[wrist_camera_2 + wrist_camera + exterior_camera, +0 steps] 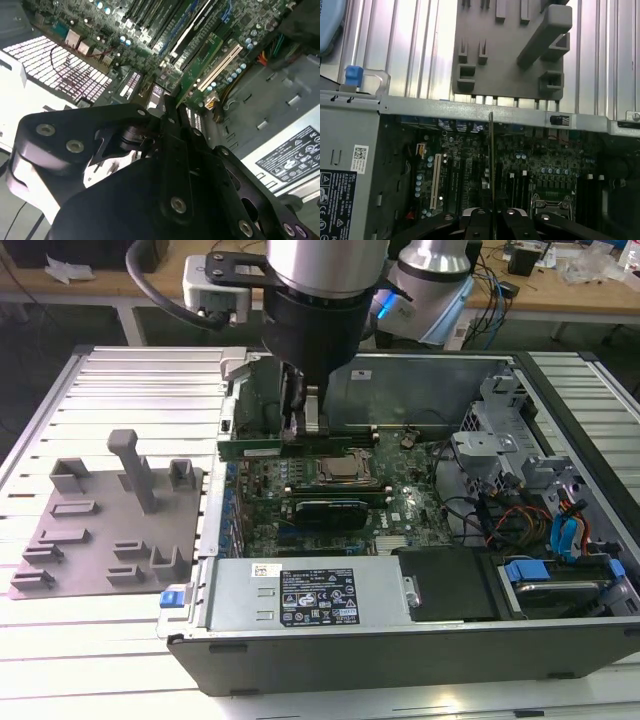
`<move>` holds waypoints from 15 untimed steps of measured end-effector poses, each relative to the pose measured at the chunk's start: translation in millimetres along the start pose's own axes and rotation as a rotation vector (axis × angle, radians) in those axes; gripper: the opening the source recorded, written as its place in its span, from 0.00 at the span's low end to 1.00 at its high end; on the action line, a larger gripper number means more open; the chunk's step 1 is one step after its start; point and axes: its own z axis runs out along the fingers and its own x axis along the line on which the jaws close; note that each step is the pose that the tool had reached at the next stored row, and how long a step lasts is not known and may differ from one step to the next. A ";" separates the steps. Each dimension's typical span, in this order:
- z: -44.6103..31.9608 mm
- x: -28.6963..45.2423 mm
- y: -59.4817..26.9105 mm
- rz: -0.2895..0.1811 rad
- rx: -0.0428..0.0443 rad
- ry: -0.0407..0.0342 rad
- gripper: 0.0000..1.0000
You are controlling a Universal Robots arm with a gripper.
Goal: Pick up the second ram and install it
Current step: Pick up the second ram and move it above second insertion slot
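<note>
As the arm hangs over the open case (400,655) in the exterior view, the tool (300,430) pinches the second ram (265,448) at the processor's (345,470) ten o'clock. In the second wrist view, the tool (166,112) is poised over the motherboard (115,30). In the first wrist view, the second ram (491,165) shows edge-on, clamped between the fingers (481,222). It's the carry step, I'd say. Seating calls for its edge square over a free slot.

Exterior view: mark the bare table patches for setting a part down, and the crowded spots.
Free: the ribbed table in front of the grey fixture plate, the strip behind that plate, and the strip past the computer case at the exterior view's right. Crowded: inside the case, where the tool holds the second ram over the motherboard.
</note>
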 end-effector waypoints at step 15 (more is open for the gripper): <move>19.1 -28.0 -27.0 0.002 -0.0054 -0.0008 0.11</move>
